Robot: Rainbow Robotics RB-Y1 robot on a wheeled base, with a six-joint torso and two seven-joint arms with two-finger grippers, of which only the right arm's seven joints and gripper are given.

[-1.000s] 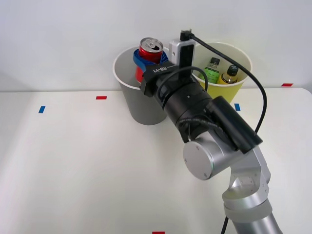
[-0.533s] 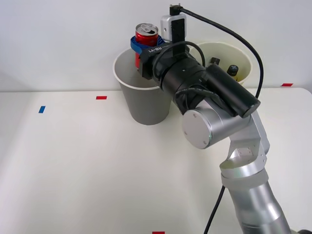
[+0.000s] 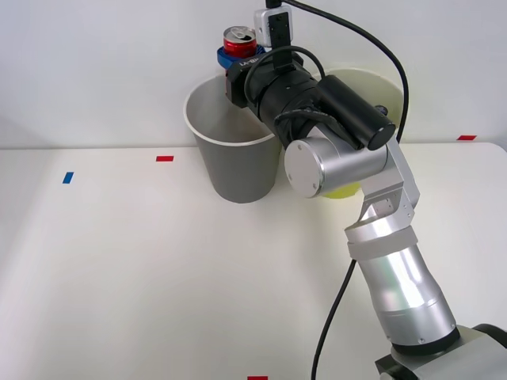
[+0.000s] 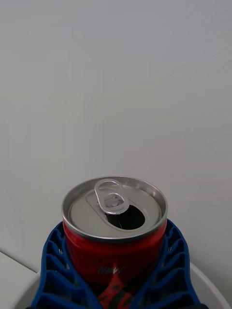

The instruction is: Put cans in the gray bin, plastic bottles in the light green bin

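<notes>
My right gripper (image 3: 240, 54) is shut on the red can (image 3: 239, 39), holding it upright above the back rim of the gray bin (image 3: 234, 166). In the right wrist view the can (image 4: 115, 227) shows its silver top with an open pull tab, and blue ribbed fingers (image 4: 58, 270) wrap both its sides. The bin's white rim (image 4: 208, 285) curves below the can. The light green bin (image 3: 348, 188) stands right of the gray one, mostly hidden behind my arm. A black bottle cap (image 3: 383, 110) peeks out inside it; the rest of the plastic bottles is hidden.
The white table (image 3: 142, 269) carries small red (image 3: 165, 158) and blue (image 3: 67, 177) tape marks. A plain wall rises behind the bins. My arm's black cable (image 3: 337, 317) hangs down at the right.
The right arm has moved the can back and slightly left at about the same height, over the gray bin to above its back rim. The arm now covers more of the light green bin.
</notes>
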